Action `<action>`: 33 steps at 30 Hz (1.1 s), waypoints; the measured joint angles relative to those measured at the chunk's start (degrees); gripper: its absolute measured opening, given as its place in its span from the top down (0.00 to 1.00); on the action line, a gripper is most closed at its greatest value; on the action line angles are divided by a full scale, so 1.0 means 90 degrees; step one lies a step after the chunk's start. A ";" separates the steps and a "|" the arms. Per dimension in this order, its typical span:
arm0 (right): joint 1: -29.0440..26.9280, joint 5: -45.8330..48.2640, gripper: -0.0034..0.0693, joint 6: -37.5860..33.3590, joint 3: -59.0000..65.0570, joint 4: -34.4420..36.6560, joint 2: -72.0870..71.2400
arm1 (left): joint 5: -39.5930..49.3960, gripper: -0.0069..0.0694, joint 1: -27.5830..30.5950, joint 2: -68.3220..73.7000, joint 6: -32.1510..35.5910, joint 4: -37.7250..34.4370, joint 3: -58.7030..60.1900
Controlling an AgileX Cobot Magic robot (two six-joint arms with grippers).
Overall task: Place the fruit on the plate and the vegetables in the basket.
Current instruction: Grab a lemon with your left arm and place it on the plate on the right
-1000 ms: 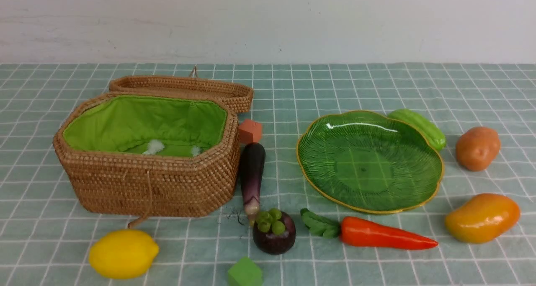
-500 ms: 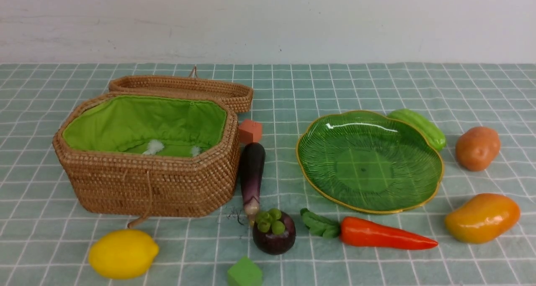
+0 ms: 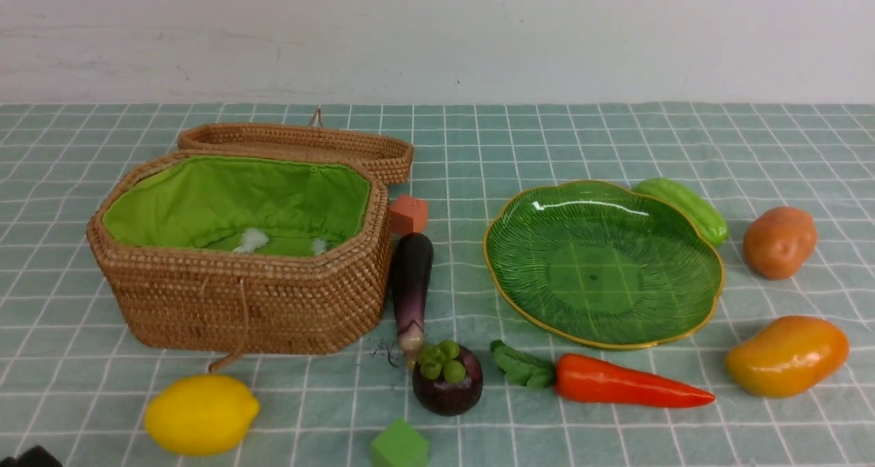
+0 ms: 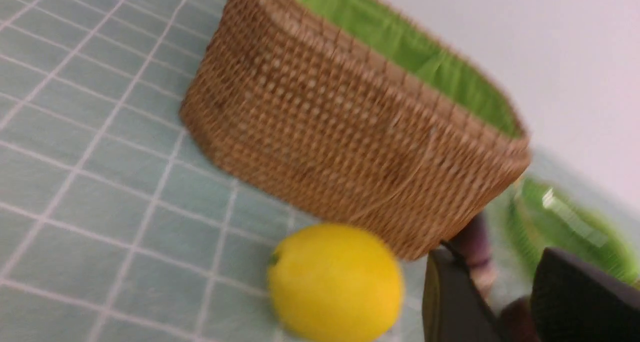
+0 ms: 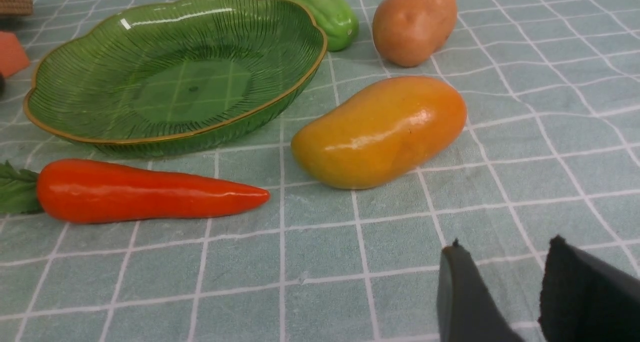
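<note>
1. Fruit lies on the checked cloth (image 3: 547, 145), none of it on the plate (image 3: 601, 269). The lemon (image 3: 202, 414) is in front of the basket (image 3: 239, 303). The mangosteen (image 3: 448, 381) is right at the stem end of the eggplant (image 3: 411, 282). The mango (image 3: 786, 355) is off the plate's near right side.
2. The vegetables are all outside the basket. The eggplant lies just beside its right wall. The carrot (image 3: 622, 383) lies in front of the plate, leaves toward the mangosteen. The gourd (image 3: 683, 207) is tucked behind the plate's far right rim, and the potato (image 3: 779, 241) sits to the right of the gourd.
3. The basket stands open, its lid (image 3: 301, 144) folded back behind it.
4. An orange-red cube (image 3: 409, 214) sits at the basket's far right corner, and a green cube (image 3: 400, 445) sits in front of the mangosteen.
5. The left gripper (image 4: 495, 262) has its fingers (image 4: 450, 302) parted around nothing, near the lemon. The right gripper (image 5: 505, 252) is likewise spread and holds nothing, short of the mango.
6. Nothing on the cloth has shifted in the last second. One change: a dark shape (image 3: 31, 457) now pokes into the front view's bottom left corner.
</note>
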 joint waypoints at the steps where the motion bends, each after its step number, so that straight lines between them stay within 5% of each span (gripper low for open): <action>1: 0.0000 0.0000 0.62 0.0000 0.0000 0.0000 0.0000 | -0.0226 0.60 0.0000 0.0000 -0.0143 -0.0251 0.0000; 7: 0.0000 0.0000 0.62 0.0000 0.0000 0.0000 0.0000 | -0.1089 0.61 0.0000 0.0000 -0.0546 -0.1440 0.0000; 12: 0.0000 0.0000 0.62 0.0000 0.0000 -0.0014 0.0000 | -0.0796 0.82 0.0000 0.0125 -0.0330 -0.1134 -0.0343; 14: 0.0000 -0.0103 0.62 0.0000 0.0007 -0.0079 0.0000 | -0.0135 0.93 0.0000 0.0508 -0.0034 -0.0723 -0.0870; 24: 0.0000 -0.1839 0.62 0.1228 0.0046 0.1014 0.0000 | 0.4386 0.93 0.0000 0.3237 0.1992 -0.0500 -0.3217; 30: 0.0000 -0.2148 0.64 0.1848 0.0035 0.1504 0.0000 | 0.4990 0.93 0.0000 0.4308 0.2759 -0.0690 -0.3454; 33: 0.0141 -0.0827 0.74 0.1930 -0.0611 0.1597 0.0066 | 0.5126 0.93 0.0000 0.4522 0.3397 -0.0806 -0.3667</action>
